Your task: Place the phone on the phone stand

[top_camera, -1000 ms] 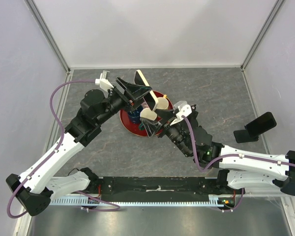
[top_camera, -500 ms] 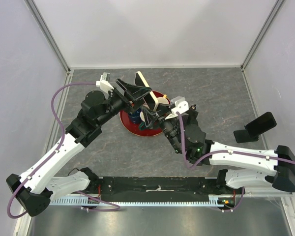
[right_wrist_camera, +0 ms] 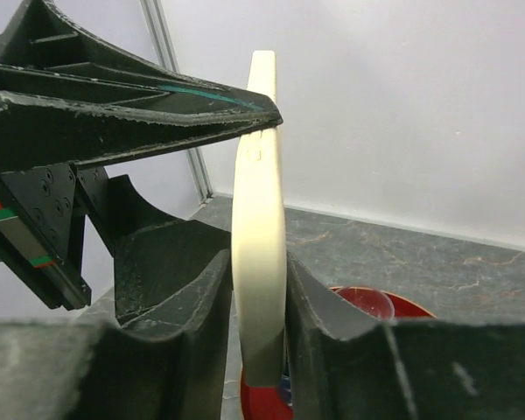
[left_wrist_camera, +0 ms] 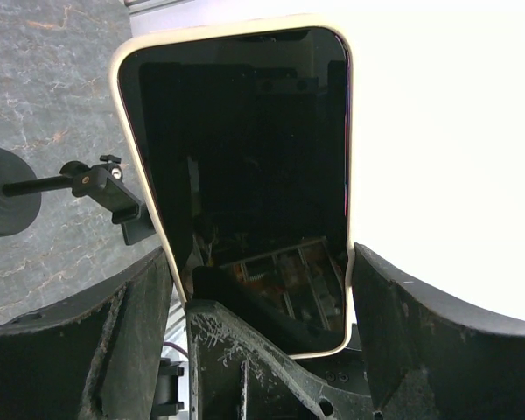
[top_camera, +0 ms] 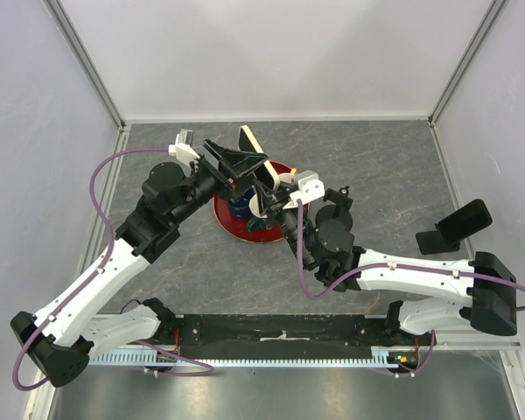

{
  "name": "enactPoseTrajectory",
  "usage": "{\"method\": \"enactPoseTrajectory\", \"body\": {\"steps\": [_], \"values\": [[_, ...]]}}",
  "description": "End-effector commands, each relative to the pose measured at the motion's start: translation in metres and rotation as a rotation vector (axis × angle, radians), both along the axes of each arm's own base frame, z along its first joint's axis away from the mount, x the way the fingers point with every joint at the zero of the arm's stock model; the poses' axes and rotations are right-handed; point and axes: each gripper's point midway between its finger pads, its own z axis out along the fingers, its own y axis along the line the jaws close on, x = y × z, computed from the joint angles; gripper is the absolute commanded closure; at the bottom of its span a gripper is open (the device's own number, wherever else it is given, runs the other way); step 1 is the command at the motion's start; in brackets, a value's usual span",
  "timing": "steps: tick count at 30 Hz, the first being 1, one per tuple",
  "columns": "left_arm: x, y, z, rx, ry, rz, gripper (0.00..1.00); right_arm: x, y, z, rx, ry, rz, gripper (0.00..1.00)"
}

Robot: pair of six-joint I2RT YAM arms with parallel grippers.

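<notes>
Item: phone, cream case, dark screen. It is held upright in the air over the 12 o'clock rim of the red plate, clear of the table.

Left hand: pinching the phone by its long side edges and carrying it.

Right hand: a second ago it lay back toward 4 o'clock of the plate. It has since slid in, and its fingers now sit close on either side of the phone's lower edge. We cannot tell whether they are pressing yet. We read this as a handover about to be made, since the right arm is the one on the stand's side.

Phone stand: black, at 3 o'clock from the plate beside the right wall, well apart from the phone and with nothing on it.

Other: a blue object sits on the plate under both hands.

Obstructions: a black round-based holder stands on the table between plate and stand. We judge the risk to be a slip if the left hand lets go before the right has gripped.
</notes>
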Motion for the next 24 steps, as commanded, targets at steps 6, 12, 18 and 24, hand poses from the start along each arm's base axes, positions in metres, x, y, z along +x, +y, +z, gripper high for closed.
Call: {"method": "enactPoseTrajectory", "body": {"steps": [6,12,18,24], "values": [[-0.01,-0.001,0.04,-0.149,-0.073,-0.041,0.98,0.006,-0.005,0.039,0.063,-0.088,0.026,0.66],[-0.012,0.0,0.043,-0.163,-0.078,-0.041,0.98,0.014,-0.008,0.04,0.048,-0.098,0.01,0.76],[-0.015,-0.002,0.037,-0.185,-0.057,-0.064,0.98,0.014,-0.008,0.039,0.008,-0.104,0.015,1.0],[-0.043,-0.01,0.037,-0.061,-0.194,-0.211,0.16,0.021,-0.018,0.039,-0.091,-0.08,0.022,1.0]]}}
